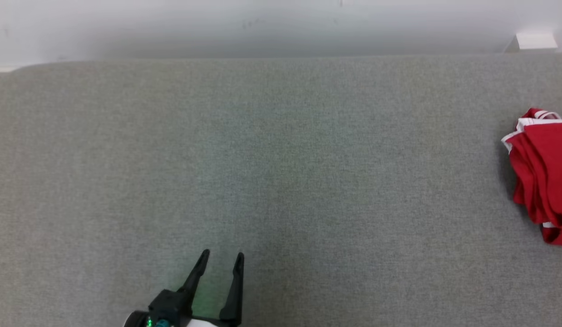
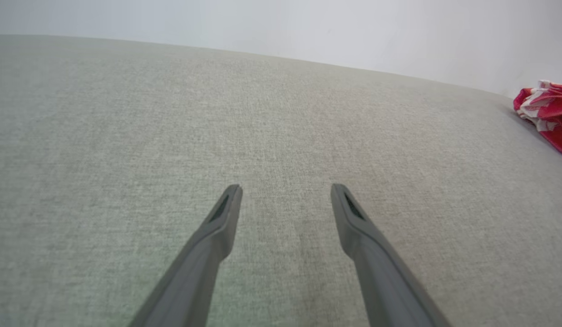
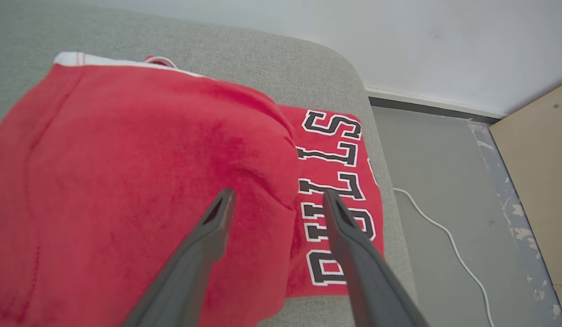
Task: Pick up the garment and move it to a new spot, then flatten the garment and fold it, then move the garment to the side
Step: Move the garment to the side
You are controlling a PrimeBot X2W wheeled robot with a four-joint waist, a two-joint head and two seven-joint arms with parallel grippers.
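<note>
You're facing a grey padded surface (image 1: 281,181) with a pale wall (image 1: 281,27) right behind it. A small white box (image 1: 535,41) sits beyond its far right corner. Off its right end lies grey floor (image 3: 435,159), crossed by a thin white cable (image 3: 449,236), with a tan board (image 3: 535,181) farther out.

On grey fabric surface (image 1: 281,159), red garment (image 1: 542,172)

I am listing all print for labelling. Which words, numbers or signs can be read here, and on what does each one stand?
"BULLS": black letters with white outlines, printed on the red garment, seen sideways in the right wrist view. A fold of the cloth partly covers the first two letters.
No other text, number or sign can be read.
</note>
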